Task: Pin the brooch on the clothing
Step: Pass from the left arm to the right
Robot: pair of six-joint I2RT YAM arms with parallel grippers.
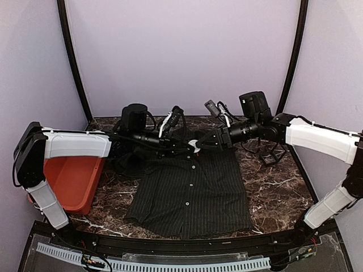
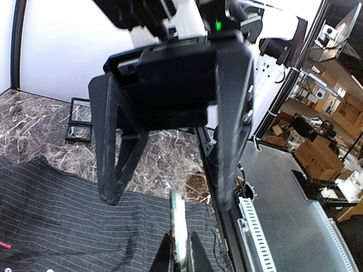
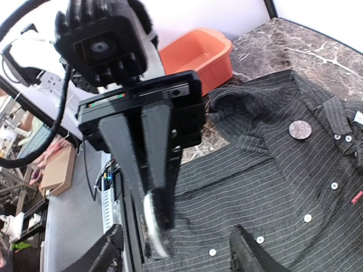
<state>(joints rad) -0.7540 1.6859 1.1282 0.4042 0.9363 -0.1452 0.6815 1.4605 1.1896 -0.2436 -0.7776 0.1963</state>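
The left jaws pinch a round silvery brooch point(image 2: 178, 229) edge-on above the collar of the dark pinstriped short-sleeved shirt point(image 1: 190, 195) spread mid dark marbled worktop point(image 1: 272, 187), just ahead of the right jaws, which stand parted and empty.

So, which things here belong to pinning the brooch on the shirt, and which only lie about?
Job: shirt; silvery disc, likely the brooch, in shut left claw; open right claw; grey disc on shirt.
Lying about: orange bin; black frame.
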